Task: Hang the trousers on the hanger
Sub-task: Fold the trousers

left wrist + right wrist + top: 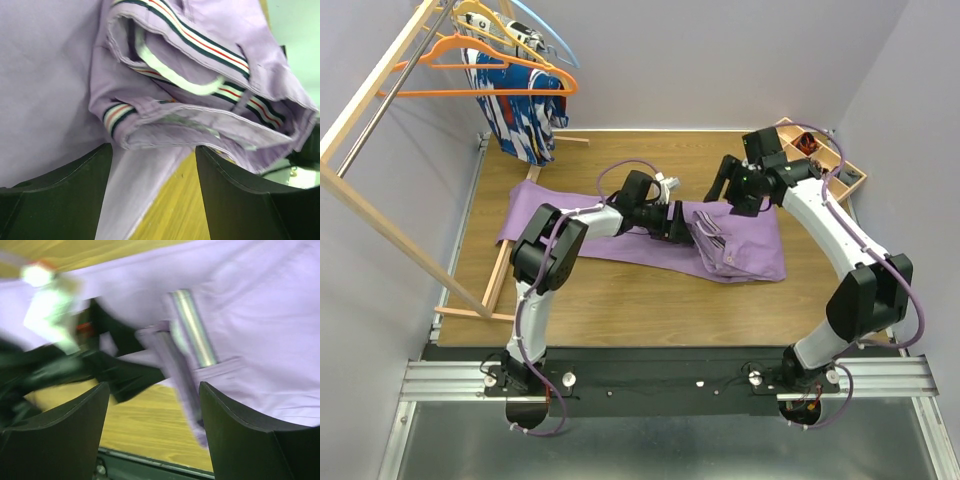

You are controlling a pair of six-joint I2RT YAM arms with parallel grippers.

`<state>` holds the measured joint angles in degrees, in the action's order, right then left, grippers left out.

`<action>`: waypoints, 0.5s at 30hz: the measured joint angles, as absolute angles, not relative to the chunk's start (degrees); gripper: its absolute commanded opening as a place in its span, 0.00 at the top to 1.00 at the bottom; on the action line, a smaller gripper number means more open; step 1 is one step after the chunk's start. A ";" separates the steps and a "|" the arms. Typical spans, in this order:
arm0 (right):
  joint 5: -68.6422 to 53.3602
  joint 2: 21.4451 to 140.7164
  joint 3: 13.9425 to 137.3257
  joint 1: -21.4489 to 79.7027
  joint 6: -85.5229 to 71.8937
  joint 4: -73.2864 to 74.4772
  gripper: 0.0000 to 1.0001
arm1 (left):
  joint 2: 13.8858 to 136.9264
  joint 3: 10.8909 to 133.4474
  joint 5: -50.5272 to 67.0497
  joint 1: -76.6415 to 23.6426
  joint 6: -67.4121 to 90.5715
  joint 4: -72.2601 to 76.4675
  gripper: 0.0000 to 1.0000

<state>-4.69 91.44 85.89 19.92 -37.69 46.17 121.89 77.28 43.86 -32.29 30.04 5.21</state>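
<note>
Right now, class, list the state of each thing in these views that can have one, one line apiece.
Lilac trousers: lying on the table, waistband end bunched, not on a hanger.
Orange hanger: hanging on the rail, no trousers on it.
Patterned garment: hanging from the rail.
Left gripper: open, at the waistband, holding nothing.
Right gripper: open, above the trousers, holding nothing.
</note>
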 measured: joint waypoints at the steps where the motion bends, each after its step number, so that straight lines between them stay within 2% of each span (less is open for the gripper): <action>1: -4.58 91.44 85.10 19.29 -37.69 46.09 0.20 | 121.56 76.93 44.38 -32.23 30.02 5.28 0.23; 7: -4.51 92.16 75.75 14.57 -37.47 43.68 0.20 | 120.01 75.44 49.52 -31.73 29.93 7.27 0.23; 15: -5.63 92.62 66.43 14.26 -37.69 39.44 0.21 | 120.11 75.07 56.62 -31.75 33.41 11.44 0.23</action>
<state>-5.63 92.62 66.43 14.26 -37.69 39.44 120.11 75.07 56.62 -31.75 33.41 11.44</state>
